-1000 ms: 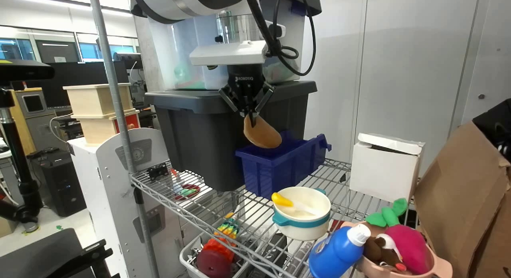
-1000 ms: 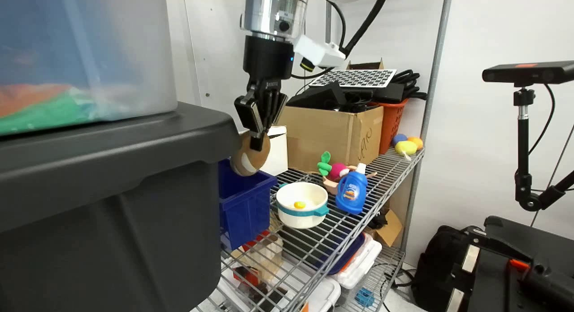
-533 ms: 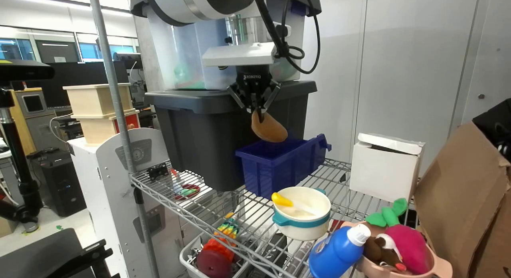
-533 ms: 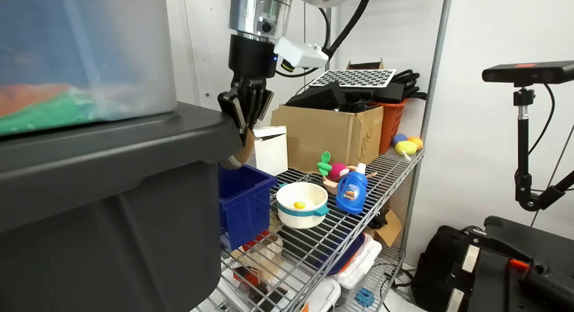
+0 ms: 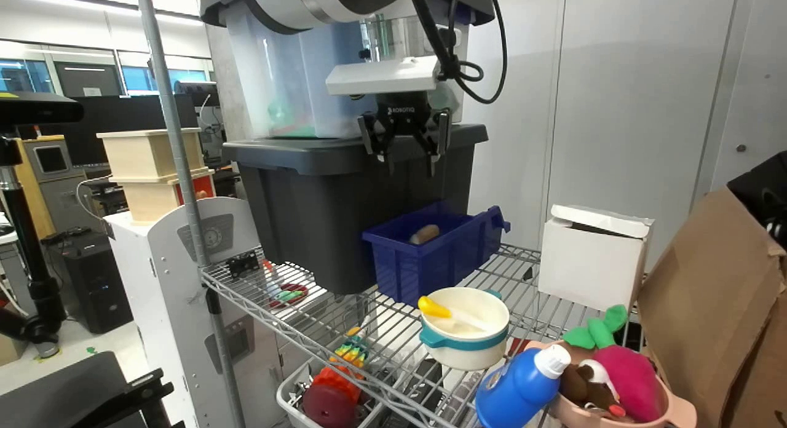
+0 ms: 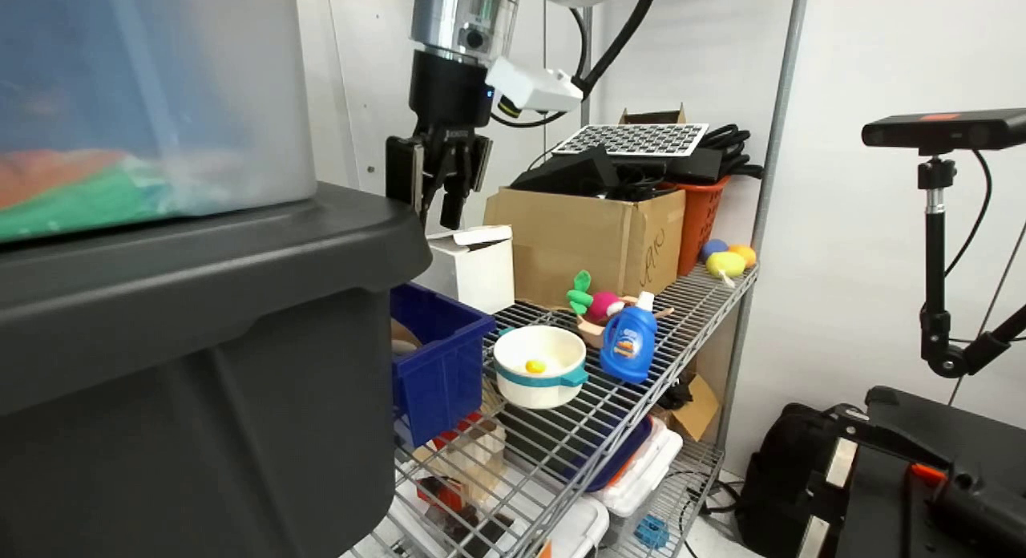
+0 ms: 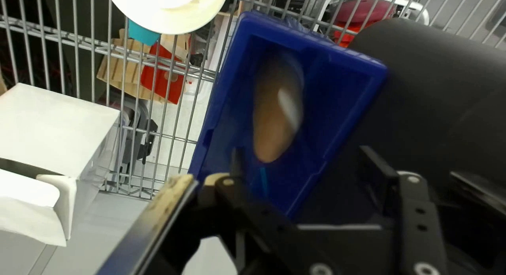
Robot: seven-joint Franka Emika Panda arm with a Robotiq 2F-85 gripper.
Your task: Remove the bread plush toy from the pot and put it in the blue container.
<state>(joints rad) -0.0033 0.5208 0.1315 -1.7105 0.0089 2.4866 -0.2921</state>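
The bread plush toy (image 5: 424,233) lies inside the blue container (image 5: 403,274), its lower part hidden by the near wall. Blurred in the wrist view, the brown toy (image 7: 274,121) with a white patch sits between the container walls (image 7: 336,83). Above the container hangs my gripper (image 5: 411,165), its fingers spread apart with nothing between them. In an exterior view the grey tote hides part of the container (image 6: 445,382) and much of the toy (image 6: 403,337). The cream and teal pot (image 5: 470,351) stands beside the container and holds a yellow-handled utensil (image 5: 435,307).
A big dark grey tote (image 5: 307,225) stands tight against the container, with a clear bin (image 5: 280,77) on top. To the other side are a white box (image 5: 590,268), a blue bottle (image 5: 519,388) and a pink bowl (image 5: 679,412) of toys. All rest on a wire shelf.
The gripper, shut on the bread toy a second ago, has let it go, and the toy has dropped into the blue container. The arm shifted across over the container and rose slightly.
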